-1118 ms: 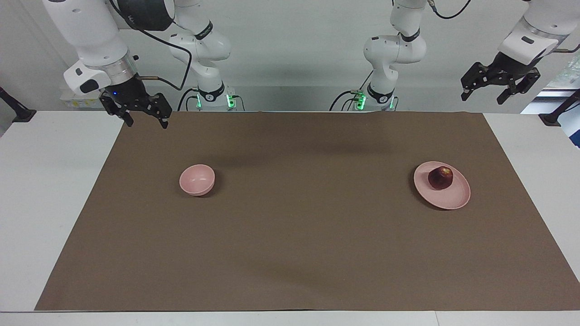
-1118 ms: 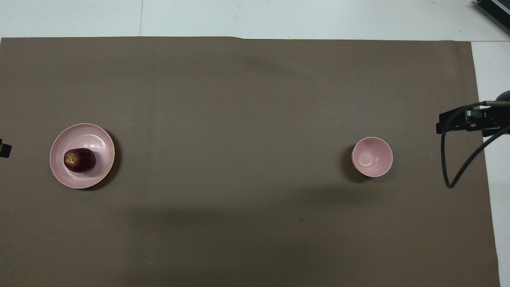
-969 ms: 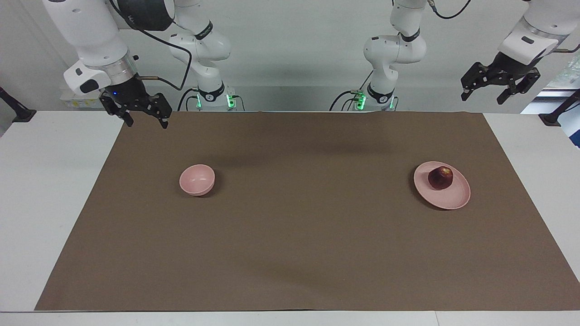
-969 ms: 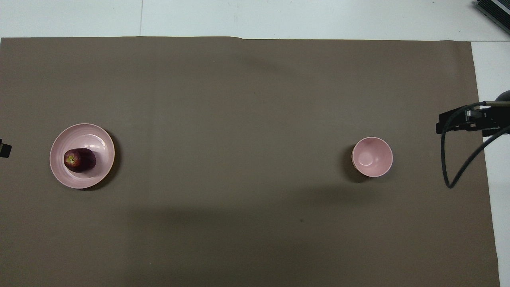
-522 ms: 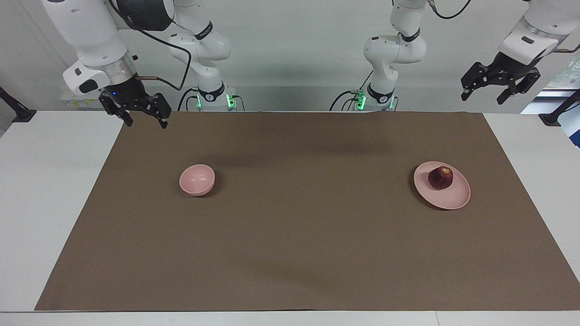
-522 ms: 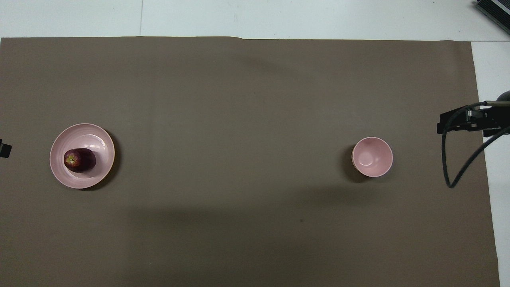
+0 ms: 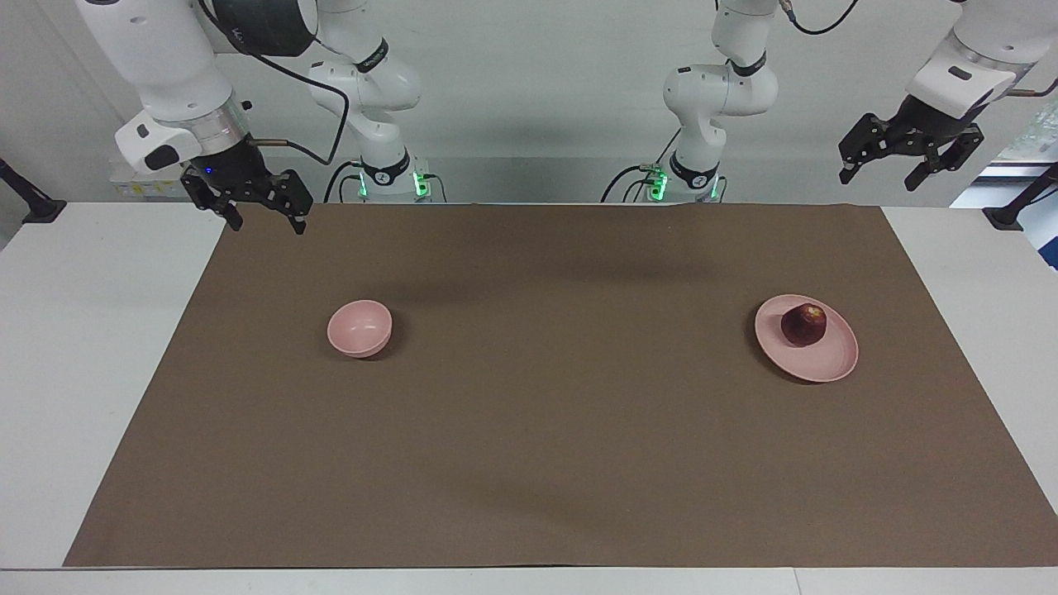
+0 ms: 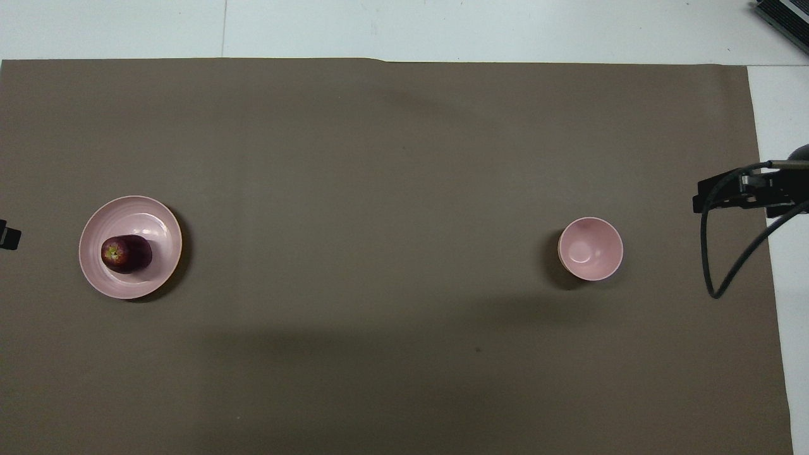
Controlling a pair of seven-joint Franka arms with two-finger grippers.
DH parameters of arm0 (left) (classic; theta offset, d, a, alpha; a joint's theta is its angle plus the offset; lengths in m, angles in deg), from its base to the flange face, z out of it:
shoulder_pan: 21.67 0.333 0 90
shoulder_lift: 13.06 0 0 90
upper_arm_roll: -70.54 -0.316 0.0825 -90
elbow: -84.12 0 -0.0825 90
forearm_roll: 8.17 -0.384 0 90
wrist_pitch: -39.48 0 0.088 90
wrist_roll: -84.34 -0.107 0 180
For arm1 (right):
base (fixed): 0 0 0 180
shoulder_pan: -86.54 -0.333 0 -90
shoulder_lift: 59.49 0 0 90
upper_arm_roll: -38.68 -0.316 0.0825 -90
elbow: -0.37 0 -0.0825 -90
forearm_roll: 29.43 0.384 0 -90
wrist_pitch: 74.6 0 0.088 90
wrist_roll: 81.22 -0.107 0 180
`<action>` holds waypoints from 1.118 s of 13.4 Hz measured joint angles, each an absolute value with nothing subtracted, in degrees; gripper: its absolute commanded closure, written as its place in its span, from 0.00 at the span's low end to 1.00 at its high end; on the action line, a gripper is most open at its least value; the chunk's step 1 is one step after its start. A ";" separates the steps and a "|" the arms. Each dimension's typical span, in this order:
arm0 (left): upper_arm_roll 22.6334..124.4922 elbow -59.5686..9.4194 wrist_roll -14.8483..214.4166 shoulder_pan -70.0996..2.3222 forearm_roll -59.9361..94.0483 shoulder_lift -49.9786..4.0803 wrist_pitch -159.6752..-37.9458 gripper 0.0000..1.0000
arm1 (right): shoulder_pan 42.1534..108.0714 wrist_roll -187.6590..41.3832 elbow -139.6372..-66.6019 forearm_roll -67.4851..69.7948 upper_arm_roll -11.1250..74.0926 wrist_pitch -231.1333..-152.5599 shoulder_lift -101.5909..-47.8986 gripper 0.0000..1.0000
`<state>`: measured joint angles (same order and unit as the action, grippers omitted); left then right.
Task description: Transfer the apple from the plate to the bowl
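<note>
The dark red apple (image 7: 803, 324) lies on the pale pink plate (image 7: 831, 362) toward the left arm's end of the table; both also show in the overhead view, apple (image 8: 126, 253) on plate (image 8: 161, 218). The small pink bowl (image 7: 359, 329) stands empty toward the right arm's end, and shows from above (image 8: 590, 248). My left gripper (image 7: 879, 178) is open and empty, raised over the table's edge near the robots, well apart from the plate. My right gripper (image 7: 269, 225) is open and empty, raised over the mat's corner near the robots, apart from the bowl.
A brown mat (image 7: 529, 430) covers most of the white table (image 7: 91, 347). The right arm's black cable (image 8: 711, 253) hangs in a loop over the mat's edge beside the bowl. Only a tip of the left gripper (image 8: 9, 237) shows at the overhead view's edge.
</note>
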<state>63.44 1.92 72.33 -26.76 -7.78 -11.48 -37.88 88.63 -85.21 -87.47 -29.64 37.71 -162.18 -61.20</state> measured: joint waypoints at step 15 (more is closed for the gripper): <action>63.87 -19.38 70.25 -26.82 -7.78 -6.23 -57.12 0.00 | 88.44 -85.21 -93.37 -25.45 37.52 -161.49 -57.73 0.00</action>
